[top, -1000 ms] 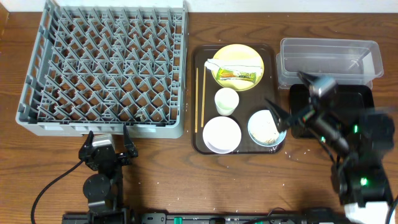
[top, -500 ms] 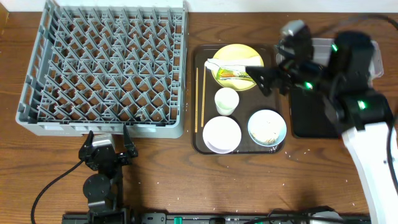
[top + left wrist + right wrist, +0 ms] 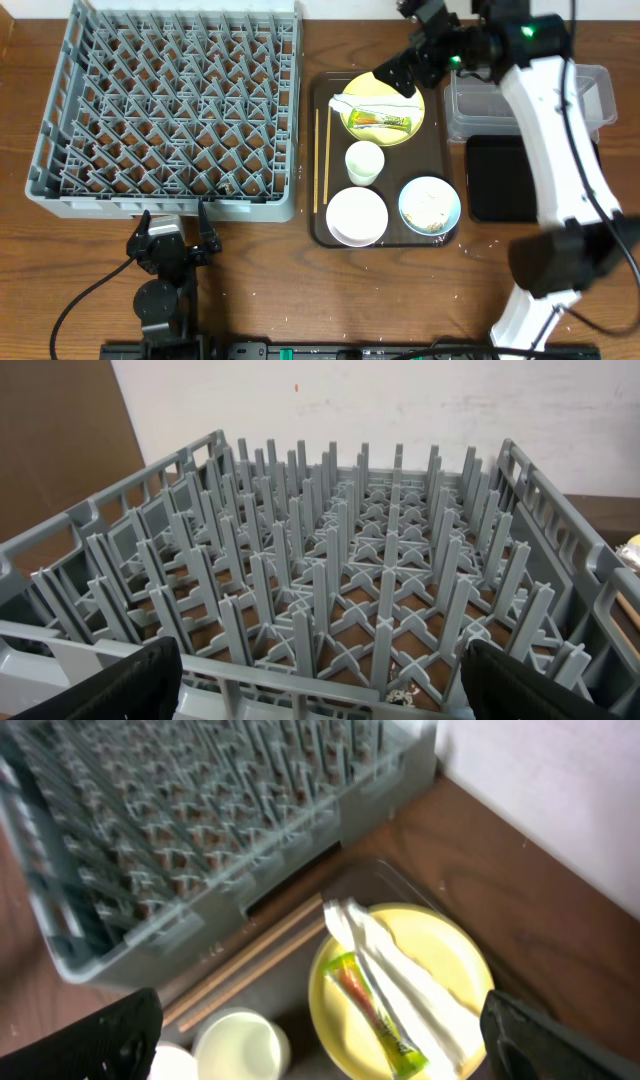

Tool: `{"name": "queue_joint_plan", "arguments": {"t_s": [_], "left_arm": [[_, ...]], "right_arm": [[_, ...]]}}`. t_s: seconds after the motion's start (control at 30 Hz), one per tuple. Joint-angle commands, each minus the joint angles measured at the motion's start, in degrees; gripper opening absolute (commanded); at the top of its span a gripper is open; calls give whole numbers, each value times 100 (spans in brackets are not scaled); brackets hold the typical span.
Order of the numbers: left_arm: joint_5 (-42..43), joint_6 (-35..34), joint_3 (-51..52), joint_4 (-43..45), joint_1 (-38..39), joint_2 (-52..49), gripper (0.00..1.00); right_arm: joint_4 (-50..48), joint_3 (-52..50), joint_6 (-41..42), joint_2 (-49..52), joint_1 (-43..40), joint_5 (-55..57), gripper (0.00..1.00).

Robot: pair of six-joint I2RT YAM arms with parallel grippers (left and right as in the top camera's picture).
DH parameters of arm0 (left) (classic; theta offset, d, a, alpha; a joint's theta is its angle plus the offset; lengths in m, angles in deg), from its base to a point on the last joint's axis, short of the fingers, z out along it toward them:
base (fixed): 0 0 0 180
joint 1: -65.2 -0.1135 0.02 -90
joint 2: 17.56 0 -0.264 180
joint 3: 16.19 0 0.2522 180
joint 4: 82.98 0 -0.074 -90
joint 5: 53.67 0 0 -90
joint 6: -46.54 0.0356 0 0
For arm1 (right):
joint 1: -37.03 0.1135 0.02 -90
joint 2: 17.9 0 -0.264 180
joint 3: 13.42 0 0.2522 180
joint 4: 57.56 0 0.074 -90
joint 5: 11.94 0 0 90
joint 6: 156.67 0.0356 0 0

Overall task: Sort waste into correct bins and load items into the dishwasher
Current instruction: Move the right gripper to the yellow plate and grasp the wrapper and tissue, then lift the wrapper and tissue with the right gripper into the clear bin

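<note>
Right claw (image 3: 397, 78) hangs over the far edge of the yellow plate (image 3: 385, 138), and its two fingers stand wide apart with nothing between them. On this plate lies the white folded paper (image 3: 375, 103), and the green-and-yellow wrapper (image 3: 380, 121) lies along the near side of the paper, touching it. I judge that the step in hand is to take one piece of this waste from the plate. To do it well, the claw should come down straight over the middle of one piece only, with one finger on each long side, because the two strips are so close that a careless pinch can catch both. The fingers should close low, near the plate surface, but they should not press the plate or push it toward the small cup (image 3: 364, 162) just in front of it. The clear tub (image 3: 590, 95) waits to the right of the plate, and the black tray (image 3: 500, 180) is right and nearer, so the lift needs enough height to pass the tub wall. Left claw (image 3: 172, 225) rests far to the left of the plate, also spread apart and empty.
</note>
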Motion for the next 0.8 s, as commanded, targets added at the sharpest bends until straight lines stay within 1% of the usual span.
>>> {"name": "queue_joint_plan", "arguments": {"t_s": [0.0,0.1,0.17,0.33,0.37,0.43,0.47,0.63,0.77], "left_arm": [[-52,37,170,-103,-17,-2,90],[-52,35,170,-101,-17,-2,91],[-50,35,170,-101,-17,-2,90],[-52,35,170,-103,-17,-2,91],[-50,35,170,-101,-17,-2,91],[-52,35,170,-101,-17,-2,90],[-52,35,170,-101,-17,-2,90],[-50,37,170,-103,-17,-2,90],[-50,35,170,-101,-17,-2,90]], "right_arm": [[328,595,-595,629,107,575,99],[205,619,-774,1012,92,990,99],[87,616,-804,1226,87,1073,99],[-107,616,-859,1672,129,822,99],[-133,616,-1126,1777,151,824,99],[-131,616,-1646,1950,177,898,96],[-149,616,-1768,2024,188,1051,94],[-267,616,-1784,2396,306,2013,88],[-365,616,-1827,2712,437,2579,81]]}}
